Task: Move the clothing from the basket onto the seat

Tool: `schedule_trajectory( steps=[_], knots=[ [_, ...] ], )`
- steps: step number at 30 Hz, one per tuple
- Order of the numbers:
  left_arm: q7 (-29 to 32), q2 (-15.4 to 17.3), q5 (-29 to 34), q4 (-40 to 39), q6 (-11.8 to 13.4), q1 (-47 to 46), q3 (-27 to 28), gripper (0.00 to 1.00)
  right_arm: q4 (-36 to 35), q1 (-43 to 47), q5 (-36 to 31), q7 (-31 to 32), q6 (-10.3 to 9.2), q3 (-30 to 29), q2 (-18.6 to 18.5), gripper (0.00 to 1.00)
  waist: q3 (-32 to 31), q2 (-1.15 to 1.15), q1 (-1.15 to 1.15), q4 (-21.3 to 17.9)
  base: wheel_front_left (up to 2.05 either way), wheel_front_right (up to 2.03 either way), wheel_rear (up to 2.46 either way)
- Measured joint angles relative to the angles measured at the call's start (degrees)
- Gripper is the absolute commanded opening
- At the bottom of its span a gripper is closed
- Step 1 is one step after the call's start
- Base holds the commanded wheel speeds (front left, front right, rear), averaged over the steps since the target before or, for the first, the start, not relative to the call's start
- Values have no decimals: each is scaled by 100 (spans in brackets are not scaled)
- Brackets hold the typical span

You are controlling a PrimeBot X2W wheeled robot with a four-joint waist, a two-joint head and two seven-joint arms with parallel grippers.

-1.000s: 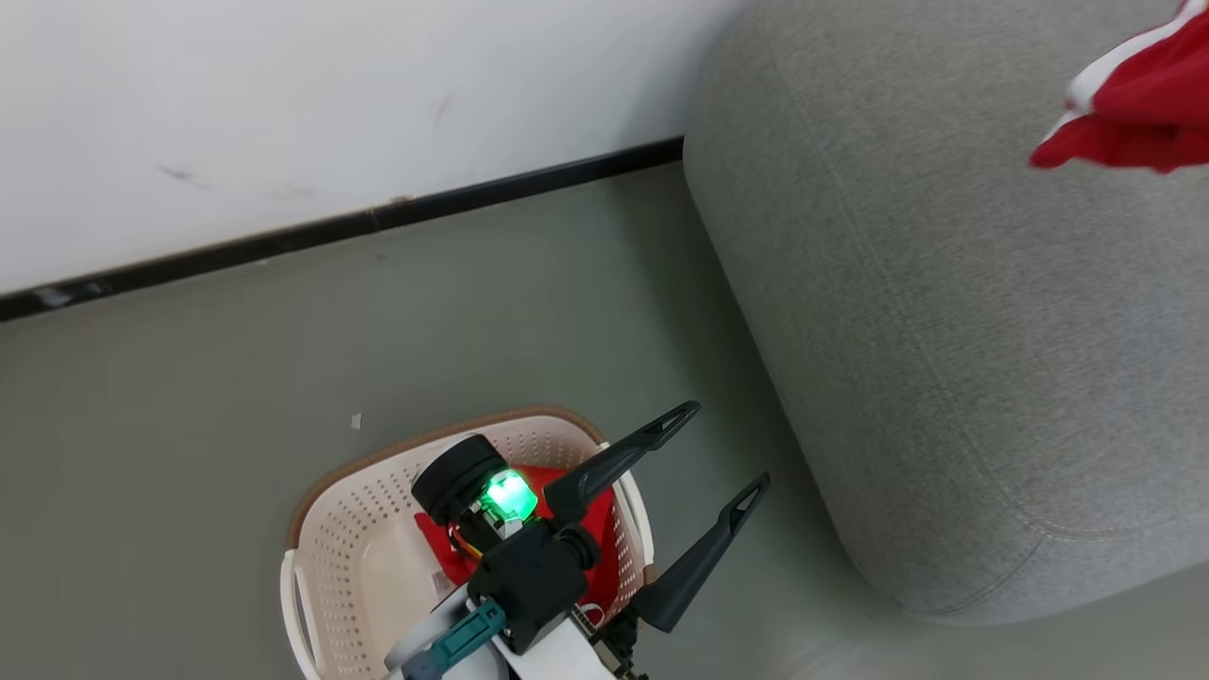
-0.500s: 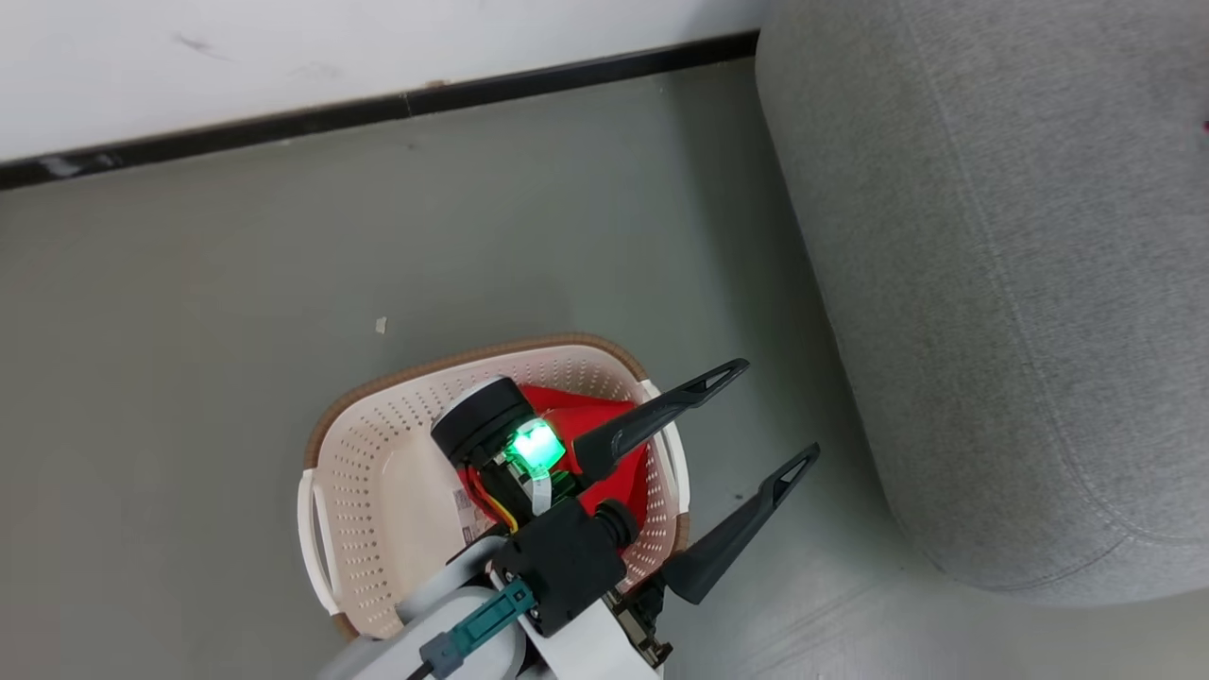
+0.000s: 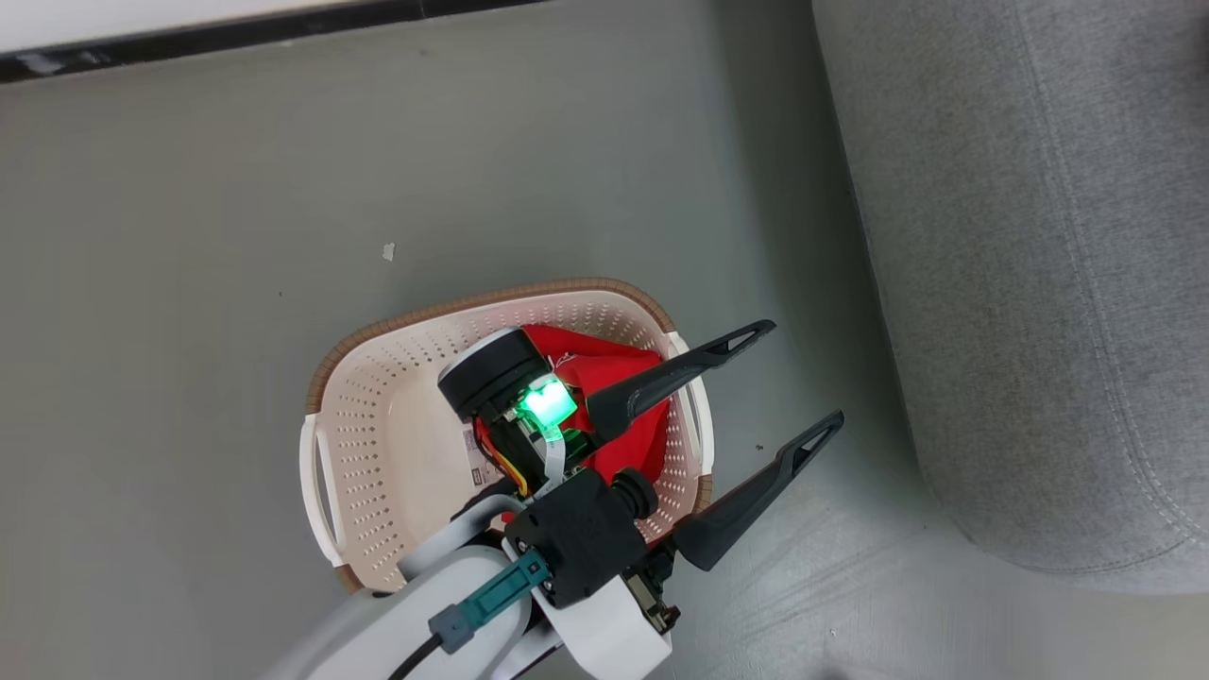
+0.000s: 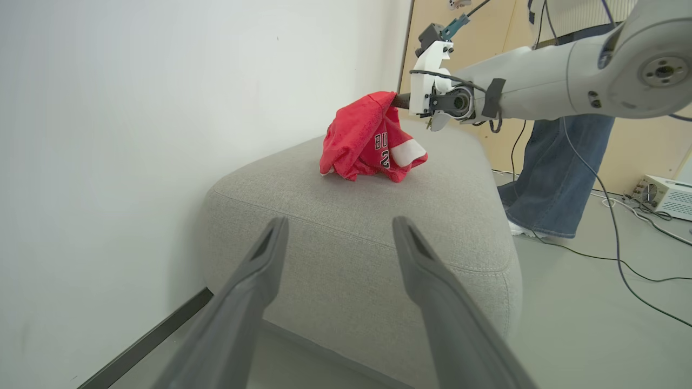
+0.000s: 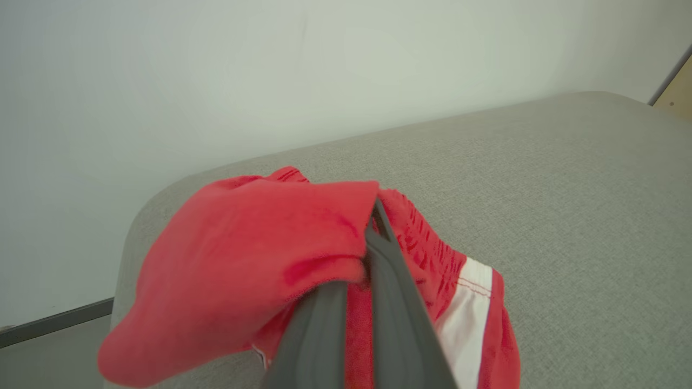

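Grey woven seat [image 4: 351,237], crumpled clothing [image 4: 367,143] — perforated basket [image 3: 378,444]

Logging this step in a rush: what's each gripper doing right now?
Left gripper: open, holding nothing.
Right gripper: shut on the clothing, over the seat.

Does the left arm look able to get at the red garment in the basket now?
Probably yes. The open left gripper hangs over the basket, and the red garment lies uncovered inside; but it points toward the seat, so it must tilt down first.
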Motion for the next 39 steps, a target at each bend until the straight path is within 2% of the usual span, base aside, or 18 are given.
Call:
schedule_trajectory(
  steps=[5,8,10,11,14,15,16,29,39],
  knots=[
    [-1,42,5,66,-2,-174,-23,100,-1,122,159,-16,0,-42,75,0,190,0,0,23,0,0,0],
    [-4,76,5,143,-45,-246,-12,100,-94,244,156,-16,0,26,259,0,284,0,0,5,0,0,0],
    [-36,172,5,293,-46,-253,20,100,-261,315,100,-16,1,103,606,15,317,0,0,-73,0,0,0],
    [-68,191,4,336,-47,-256,20,100,-321,352,97,-16,1,96,673,27,317,0,0,-99,0,0,0],
    [-97,199,0,416,-49,-263,14,100,-442,450,89,-16,0,19,655,50,291,0,0,-158,0,0,0],
    [-122,201,-5,436,-49,-264,11,100,-516,497,86,-18,0,-26,633,80,278,0,0,-174,0,0,0],
    [-129,204,-5,457,-51,-266,9,100,-559,529,81,-18,0,-62,619,100,265,0,0,-190,0,0,0],
    [-246,271,-99,790,-52,-284,-29,100,-976,1099,152,-23,0,-40,644,100,35,0,0,-395,0,0,0],
    [-374,337,-298,1102,-49,-280,213,100,-1769,1561,235,-23,0,133,661,100,-273,0,0,-571,0,0,0]
  ],
)
